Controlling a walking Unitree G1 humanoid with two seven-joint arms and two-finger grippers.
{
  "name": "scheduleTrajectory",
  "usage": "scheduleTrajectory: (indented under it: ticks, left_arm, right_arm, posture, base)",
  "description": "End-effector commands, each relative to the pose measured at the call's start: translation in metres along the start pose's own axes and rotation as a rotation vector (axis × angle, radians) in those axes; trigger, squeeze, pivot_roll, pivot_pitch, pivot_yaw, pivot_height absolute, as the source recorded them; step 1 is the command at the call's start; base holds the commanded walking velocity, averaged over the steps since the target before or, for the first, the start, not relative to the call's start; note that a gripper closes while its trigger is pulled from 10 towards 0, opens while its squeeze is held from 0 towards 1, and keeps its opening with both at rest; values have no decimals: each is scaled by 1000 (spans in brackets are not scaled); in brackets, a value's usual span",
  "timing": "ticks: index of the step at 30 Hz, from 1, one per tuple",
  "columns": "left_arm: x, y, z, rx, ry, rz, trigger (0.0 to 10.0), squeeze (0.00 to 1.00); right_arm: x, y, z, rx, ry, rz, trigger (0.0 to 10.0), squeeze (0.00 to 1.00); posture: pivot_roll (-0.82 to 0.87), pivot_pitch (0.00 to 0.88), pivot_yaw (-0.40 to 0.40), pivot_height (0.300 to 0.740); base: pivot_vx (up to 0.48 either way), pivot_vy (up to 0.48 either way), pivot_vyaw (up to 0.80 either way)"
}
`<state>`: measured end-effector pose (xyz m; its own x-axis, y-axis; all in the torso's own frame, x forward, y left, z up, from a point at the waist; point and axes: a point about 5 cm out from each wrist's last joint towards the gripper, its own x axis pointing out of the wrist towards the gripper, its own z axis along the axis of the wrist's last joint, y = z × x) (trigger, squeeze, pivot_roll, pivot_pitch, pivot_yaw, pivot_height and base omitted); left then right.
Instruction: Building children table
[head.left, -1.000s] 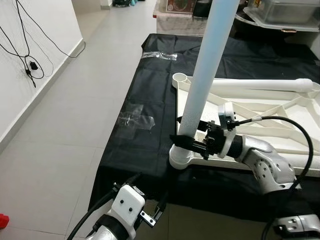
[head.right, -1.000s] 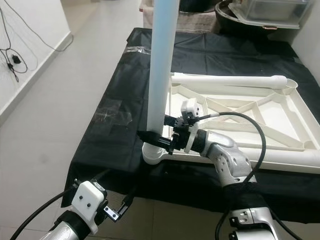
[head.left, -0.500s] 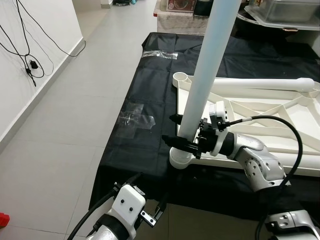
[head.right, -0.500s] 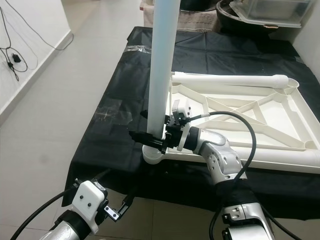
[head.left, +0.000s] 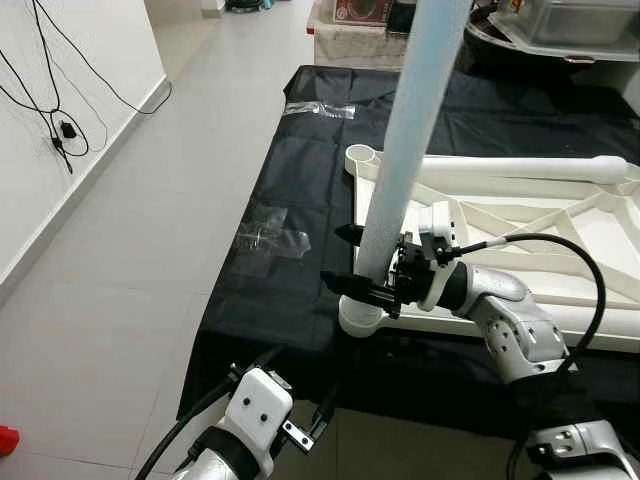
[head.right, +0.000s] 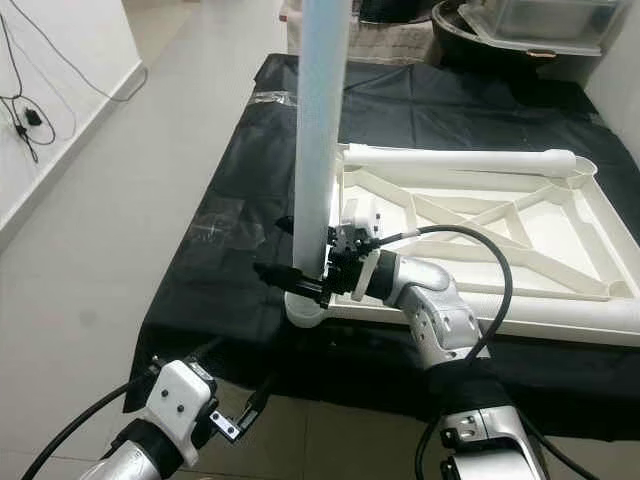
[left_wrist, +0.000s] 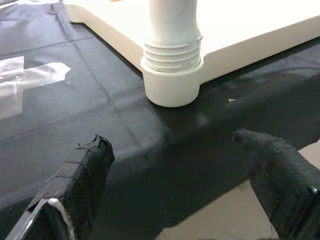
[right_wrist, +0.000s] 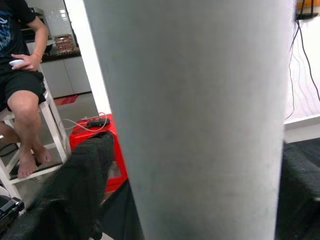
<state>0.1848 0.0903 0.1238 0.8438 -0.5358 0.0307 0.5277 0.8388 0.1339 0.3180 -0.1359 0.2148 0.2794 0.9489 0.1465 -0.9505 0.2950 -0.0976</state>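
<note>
A white children's table top (head.left: 520, 215) lies upside down on a black cloth (head.left: 300, 190). A tall pale leg (head.left: 410, 130) stands upright in the socket (head.left: 358, 318) at its near left corner. My right gripper (head.left: 337, 256) reaches in from the right, low on this leg, with one black finger on each side, open around it. In the right wrist view the leg (right_wrist: 200, 120) sits between the fingers (right_wrist: 82, 195). A second white leg (head.left: 520, 172) lies across the far edge of the top. My left gripper (left_wrist: 172, 140) hangs open below the cloth's front edge, facing the socket (left_wrist: 172, 75).
Clear plastic wrappers (head.left: 272, 240) lie on the cloth's left part and at its far end (head.left: 318, 110). Cables (head.left: 60, 130) hang on the left wall above bare floor tiles. Boxes (head.left: 570, 20) stand behind. A seated person (right_wrist: 22, 75) and a red stool (right_wrist: 100, 145) are beyond.
My right gripper has slid left along the table edge, so its fingers reach further past the leg. The leg's top has leaned slightly left. The left arm has stayed put.
</note>
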Motion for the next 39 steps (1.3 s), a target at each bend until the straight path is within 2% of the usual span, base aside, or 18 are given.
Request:
scheduleTrajectory:
  ticks: [1, 10, 17, 19, 20, 21, 22, 23, 24, 25, 26, 27, 28, 29, 30, 34, 35, 39]
  left_arm:
    - [-3, -2, -8, -12, 42, -12, 10000, 0]
    - [-3, -2, -10, -10, 50, -18, 10000, 0]
    - [-4, -2, -10, -8, 51, -21, 10000, 0]
    - [-4, -2, -10, -8, 51, -21, 10000, 0]
    - [-4, -2, -10, -7, 49, -20, 10000, 0]
    - [-3, -1, -9, -8, 48, -14, 10000, 0]
    - [-3, -1, -9, -8, 48, -14, 10000, 0]
    - [-3, -1, -9, -9, 47, -10, 10000, 0]
    - [-3, 0, -9, -8, 45, -9, 10000, 0]
    - [-3, 0, -9, -8, 45, -9, 10000, 0]
    - [-3, 0, -8, -8, 44, -9, 10000, 0]
    - [-2, 1, -8, -9, 42, -8, 10000, 0]
    - [-2, 1, -8, -9, 42, -8, 10000, 0]
    - [-2, 1, -7, -11, 40, -6, 10000, 0]
    - [-2, 1, -7, -11, 38, -6, 10000, 0]
    - [-1, 1, -6, -11, 36, -5, 10000, 0]
    - [-1, 1, -6, -9, 36, -5, 10000, 0]
    - [-1, 0, -6, -11, 37, -5, 10000, 0]
  right_arm:
    - [5, 5, -1, -24, -1, 28, 0, 0]
    - [8, 10, -10, -40, 16, 29, 0, 0]
    - [9, 7, -22, -28, 39, -181, 0, 0]
    - [9, 7, -22, -28, 39, -181, 0, 0]
    - [9, 4, -26, -12, 42, -287, 0, 0]
    - [7, -2, -33, -4, 61, -480, 0, 0]
    - [7, -2, -33, -4, 61, -480, 0, 0]
    - [5, -6, -38, -11, 72, -634, 0, 0]
    - [-3, -13, -44, 3, 82, -869, 0, 0]
    - [-3, -13, -44, 3, 82, -869, 0, 0]
    - [-13, -16, -49, 4, 106, -1078, 0, 0]
    - [-25, -17, -51, -16, 125, -1279, 0, 0]
    - [-25, -17, -51, -16, 125, -1279, 0, 0]
    - [-31, -13, -51, -22, 129, -1448, 0, 0]
    - [-30, -7, -52, -15, 120, -1548, 0, 0]
    - [-19, 3, -52, 9, 96, -1647, 0, 0]
    - [0, 9, -53, 69, 74, -1675, 0, 0]
    - [16, 12, -54, 131, 48, -1657, 0, 0]
  posture:
    - [91, 169, -38, 740]
    - [95, 159, -32, 740]
    - [94, 158, -36, 740]
    - [94, 158, -36, 740]
    - [92, 161, -35, 740]
    - [87, 163, -34, 740]
    - [87, 163, -34, 740]
    - [84, 164, -33, 740]
    - [81, 167, -33, 740]
    - [81, 167, -33, 740]
    - [80, 167, -33, 740]
    - [80, 168, -34, 740]
    - [80, 168, -34, 740]
    - [79, 169, -31, 740]
    - [78, 171, -31, 740]
    - [85, 173, -34, 740]
    - [91, 176, -38, 740]
    - [91, 177, -40, 740]
  base:
    - [0, 0, 0]
    - [0, 0, 0]
    - [0, 0, 0]
    - [0, 0, 0]
    - [0, 0, 0]
    - [0, 0, 0]
    - [0, 0, 0]
    - [0, 0, 0]
    - [0, 0, 0]
    - [0, 0, 0]
    - [0, 0, 0]
    - [0, 0, 0]
    - [0, 0, 0]
    - [0, 0, 0]
    - [0, 0, 0]
    - [0, 0, 0]
    - [0, 0, 0]
    - [0, 0, 0]
